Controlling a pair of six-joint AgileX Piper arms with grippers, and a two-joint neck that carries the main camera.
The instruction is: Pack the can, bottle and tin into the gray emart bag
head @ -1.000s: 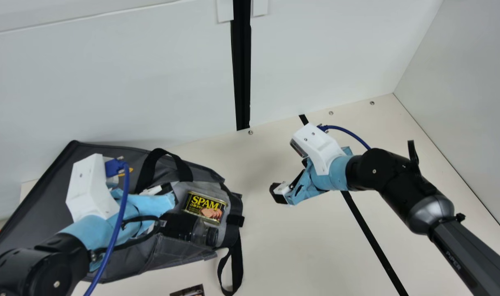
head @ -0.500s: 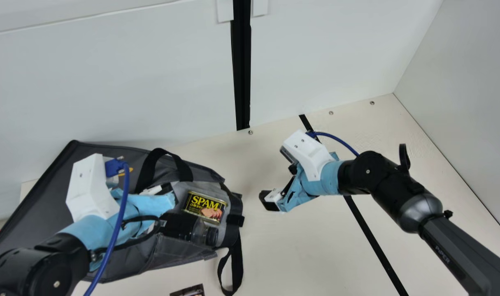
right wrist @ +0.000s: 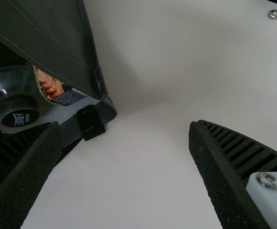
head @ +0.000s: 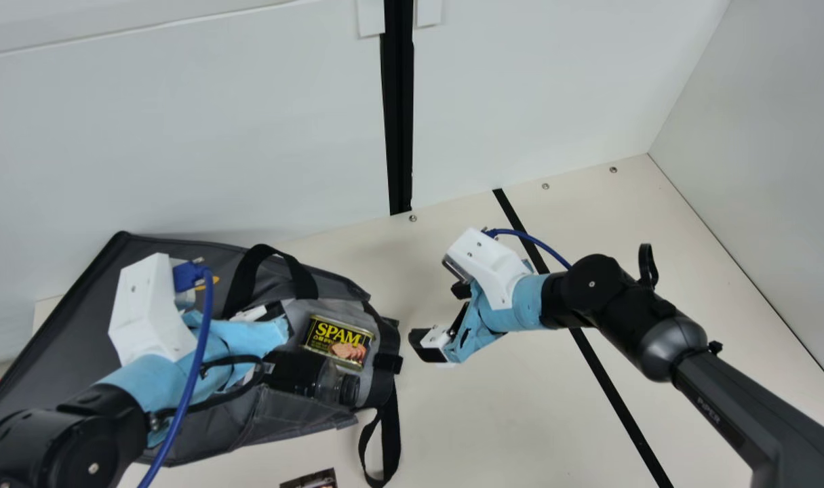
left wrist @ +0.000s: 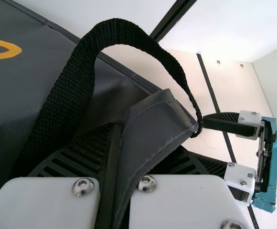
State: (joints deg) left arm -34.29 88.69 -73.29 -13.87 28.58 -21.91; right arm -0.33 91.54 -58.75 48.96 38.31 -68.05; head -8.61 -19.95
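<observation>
Gray bag lies on its side on the surface with tin and bottle inside its mouth, plus a white-and-black thing farther in, can't tell if it's the can. Left tool is closed on a fold of the bag, its arm and blue cable blocking part of the bag, while right tool sits wide open, holding nothing, near the bag's mouth. Handle loops up on the bag's wall side, loose strap trails from its mouth, dark packet nearer the camera than the bag.
</observation>
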